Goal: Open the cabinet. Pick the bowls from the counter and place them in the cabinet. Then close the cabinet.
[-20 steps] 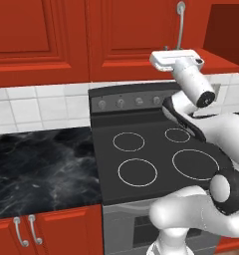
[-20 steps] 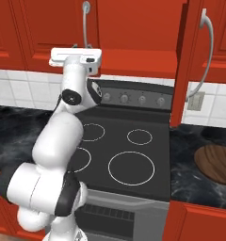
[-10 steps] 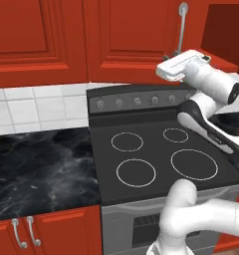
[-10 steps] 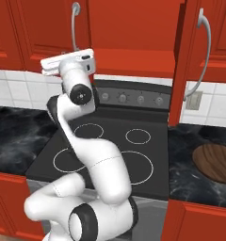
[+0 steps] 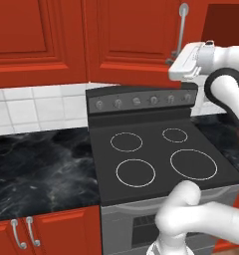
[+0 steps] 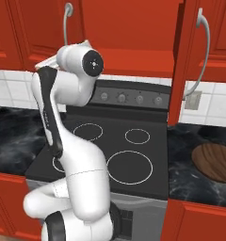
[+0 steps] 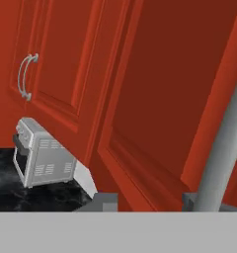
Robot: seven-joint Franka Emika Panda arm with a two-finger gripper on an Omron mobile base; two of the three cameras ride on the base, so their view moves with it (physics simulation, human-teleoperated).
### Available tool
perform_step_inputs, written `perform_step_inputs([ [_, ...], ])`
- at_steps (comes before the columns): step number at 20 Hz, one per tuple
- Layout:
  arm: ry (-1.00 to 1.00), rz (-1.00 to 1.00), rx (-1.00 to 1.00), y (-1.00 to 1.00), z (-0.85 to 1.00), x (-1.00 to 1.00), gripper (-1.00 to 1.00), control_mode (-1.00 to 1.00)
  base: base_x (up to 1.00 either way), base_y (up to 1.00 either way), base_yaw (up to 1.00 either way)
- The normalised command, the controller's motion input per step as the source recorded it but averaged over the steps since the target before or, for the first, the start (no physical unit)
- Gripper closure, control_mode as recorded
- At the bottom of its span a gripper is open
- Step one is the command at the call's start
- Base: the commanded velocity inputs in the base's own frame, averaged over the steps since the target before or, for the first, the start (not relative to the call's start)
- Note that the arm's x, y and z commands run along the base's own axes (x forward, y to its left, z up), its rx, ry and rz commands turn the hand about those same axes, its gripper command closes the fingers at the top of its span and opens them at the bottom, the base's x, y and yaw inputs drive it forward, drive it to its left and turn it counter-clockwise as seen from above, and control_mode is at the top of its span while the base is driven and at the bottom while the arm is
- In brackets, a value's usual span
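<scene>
So my arm is way up at the cabinet (image 6: pixel 133 33) right now, hand parked against the left door's long silver handle (image 5: pixel 181 30). In the left base view the white hand (image 5: pixel 191 62) sits just under that handle, at the bottom edge of the door. From the hand camera I get a close look at the red door panel, and the handle (image 7: pixel 224 143) runs up the right side as a thick grey bar. The two dark tips of the fingers (image 7: pixel 104 201) poke up at the bottom edge, one left of the bar and one right at its foot, so the bar looks to be by the right tip rather than squarely between them. Honestly I can't tell whether they're clamped on it or just sitting loose beside it.

The right door (image 6: pixel 190 56) is swung out toward me in the right base view, its curved handle (image 6: pixel 202 52) facing the camera, and the red inside is showing between the doors.

The brown wooden bowl (image 6: pixel 214 162) is on the black marble worktop (image 6: pixel 195 179), right of the stove (image 6: pixel 110 155), near the right edge of the picture.

The hand camera also catches a small silver toaster oven (image 7: pixel 39 160) sitting on the worktop under another red door with paired handles (image 7: pixel 25 76).
</scene>
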Motion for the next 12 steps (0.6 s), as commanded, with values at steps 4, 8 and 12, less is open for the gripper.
perform_step_inputs([
  [4, 0.00, -0.06, -0.13, 1.00, -0.02, -1.00, 1.00, -1.00, 0.00, 0.00, 0.00],
  [8, -0.09, -0.07, 0.00, 1.00, -0.31, -1.00, 1.00, -1.00, 0.00, 0.00, 0.00],
  [12, -0.05, -0.11, 0.00, 1.00, -0.41, -0.92, 1.00, -1.00, 0.00, 0.00, 0.00],
])
